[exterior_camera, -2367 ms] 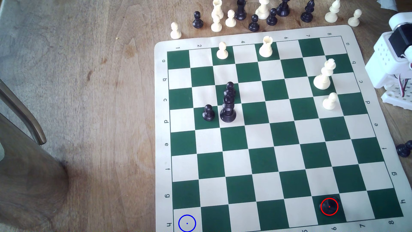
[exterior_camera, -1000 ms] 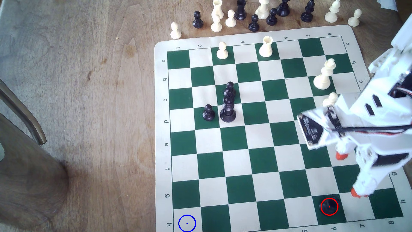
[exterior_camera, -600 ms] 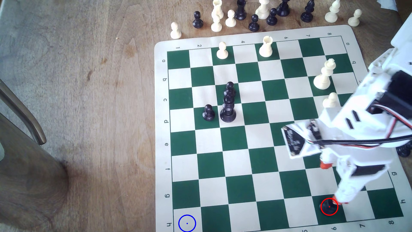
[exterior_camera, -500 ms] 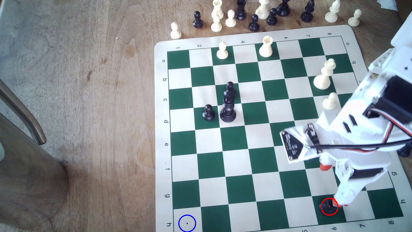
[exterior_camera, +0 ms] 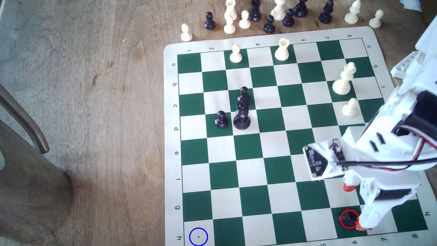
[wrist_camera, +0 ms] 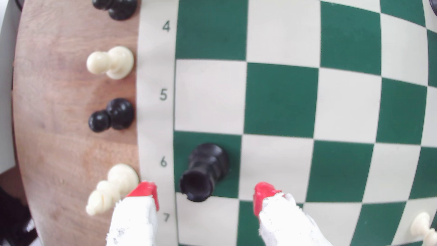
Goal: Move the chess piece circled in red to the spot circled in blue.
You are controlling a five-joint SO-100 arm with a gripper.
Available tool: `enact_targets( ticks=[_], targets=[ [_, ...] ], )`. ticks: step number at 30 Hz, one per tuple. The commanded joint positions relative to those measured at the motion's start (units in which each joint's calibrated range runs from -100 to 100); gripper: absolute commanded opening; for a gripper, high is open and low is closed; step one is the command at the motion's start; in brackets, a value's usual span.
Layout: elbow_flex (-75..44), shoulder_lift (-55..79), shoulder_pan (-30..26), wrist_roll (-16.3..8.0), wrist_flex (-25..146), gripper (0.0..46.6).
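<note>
The chess piece (exterior_camera: 349, 219), short, stout and black, stands inside the red ring on a green square near the board's near right corner. In the wrist view the chess piece (wrist_camera: 203, 172) is upright beside the label 6. My gripper (exterior_camera: 356, 208) is open, one red fingertip (exterior_camera: 361, 227) low at the piece's right in the exterior view and the other higher up the board. In the wrist view the gripper (wrist_camera: 204, 192) straddles the piece's top, and both red fingertips (wrist_camera: 262, 194) stay clear of it. The spot (exterior_camera: 198, 236), a blue-ringed cream square, lies at the near left corner.
A black pawn (exterior_camera: 221, 120) and a tall black piece (exterior_camera: 241, 116) stand mid-board. Toward the far side stand white pieces (exterior_camera: 343, 80). Spare pieces (exterior_camera: 269, 16) line the table beyond the board. Loose pawns (wrist_camera: 111, 117) sit on the wood by the board's edge. A metal vessel is at the exterior view's left.
The arm swung in from the right and came down over the board. In the last second the gripper dropped toward the near edge, with its lower fingertip now beside the ringed piece.
</note>
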Motion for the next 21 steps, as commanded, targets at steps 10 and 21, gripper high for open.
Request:
enact_targets(
  ticks=[10, 21],
  targets=[
    [-1.1, 2.6, -1.0, -1.0, -3.9, 21.8],
    [-1.0, 5.3, -1.7, -1.6, -5.1, 18.0]
  ],
)
